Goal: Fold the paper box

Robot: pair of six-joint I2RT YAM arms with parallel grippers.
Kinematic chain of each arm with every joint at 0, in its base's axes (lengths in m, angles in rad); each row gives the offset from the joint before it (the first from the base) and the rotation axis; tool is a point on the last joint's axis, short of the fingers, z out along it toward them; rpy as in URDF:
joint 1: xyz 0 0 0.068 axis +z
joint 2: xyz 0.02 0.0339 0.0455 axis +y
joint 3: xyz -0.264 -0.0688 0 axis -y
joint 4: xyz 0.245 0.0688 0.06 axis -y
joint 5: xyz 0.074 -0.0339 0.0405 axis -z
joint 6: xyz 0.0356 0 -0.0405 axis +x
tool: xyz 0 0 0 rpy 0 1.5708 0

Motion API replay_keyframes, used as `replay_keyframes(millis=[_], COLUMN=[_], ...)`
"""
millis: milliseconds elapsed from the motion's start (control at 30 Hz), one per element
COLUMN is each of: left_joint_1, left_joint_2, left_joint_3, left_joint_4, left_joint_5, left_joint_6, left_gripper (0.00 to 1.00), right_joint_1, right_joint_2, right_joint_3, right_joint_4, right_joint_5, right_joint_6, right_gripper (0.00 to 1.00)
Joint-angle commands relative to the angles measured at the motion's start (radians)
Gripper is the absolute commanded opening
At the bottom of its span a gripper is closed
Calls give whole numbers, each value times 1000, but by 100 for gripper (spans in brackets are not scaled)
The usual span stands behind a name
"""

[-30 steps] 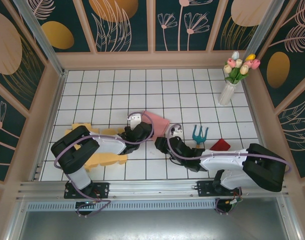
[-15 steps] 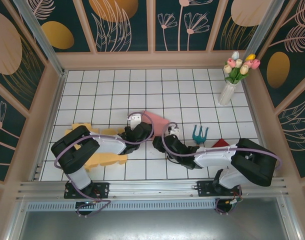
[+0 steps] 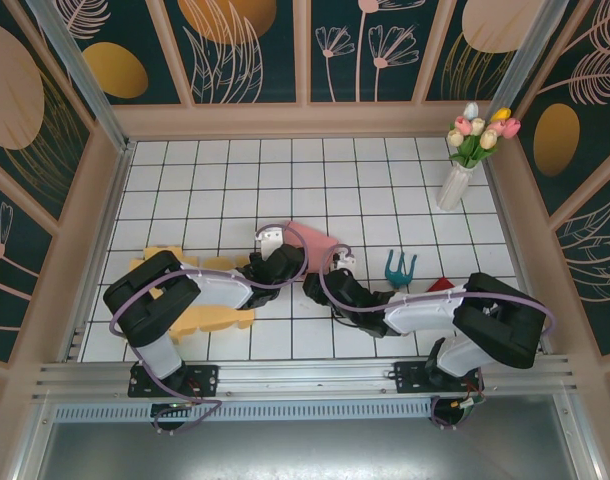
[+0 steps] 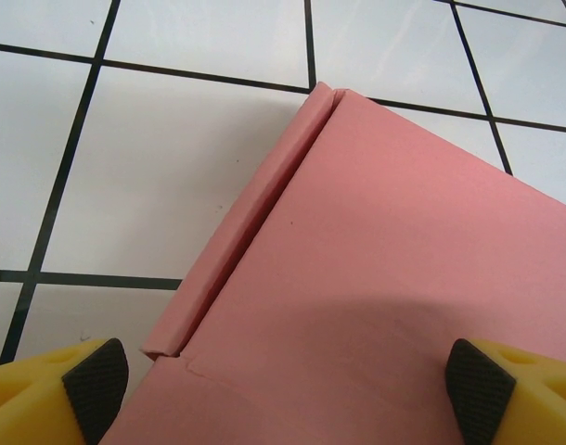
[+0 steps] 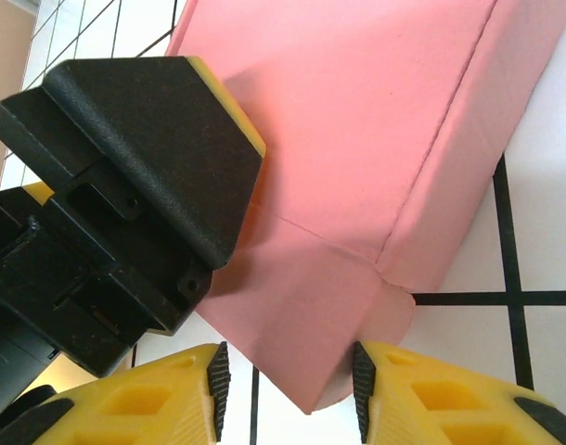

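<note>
Showing the paper box (image 3: 317,242) lying near the middle of the table (image 3: 235,180): probably light, thin card that creases easily, best taken at flap edges. Left hand (image 4: 292,380) spread wide astride it; right hand (image 5: 288,389) loosely brackets one corner flap (image 5: 394,311), unclamped.

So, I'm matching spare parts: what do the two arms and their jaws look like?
The left arm and right arm both have bulky black joint housings and white links, with a lilac cable looping along each. The jaws are yellow with black, cross-hatched pads.
</note>
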Motion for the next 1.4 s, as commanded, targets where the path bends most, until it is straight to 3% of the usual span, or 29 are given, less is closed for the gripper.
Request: replay_keyframes(millis=[0, 500, 800, 1367], left_joint_1=[7, 8, 8, 9], left_joint_2=[83, 95, 109, 126], left_joint_3=[-52, -51, -47, -46], left_joint_4=[-223, -228, -232, -225], left_joint_5=[24, 15, 9, 11], left_joint_6=[60, 73, 82, 89], left_gripper=[91, 91, 92, 92], right_joint_1=[-9, -27, -27, -28], right_joint_2=[12, 64, 57, 109], right_joint_3=[13, 2, 2, 2], right_joint_4=[44, 50, -41, -16], right_joint_5=[8, 56, 153, 175], right_joint_6=[-35, -151, -201, -250], right_gripper=[40, 30, 32, 31])
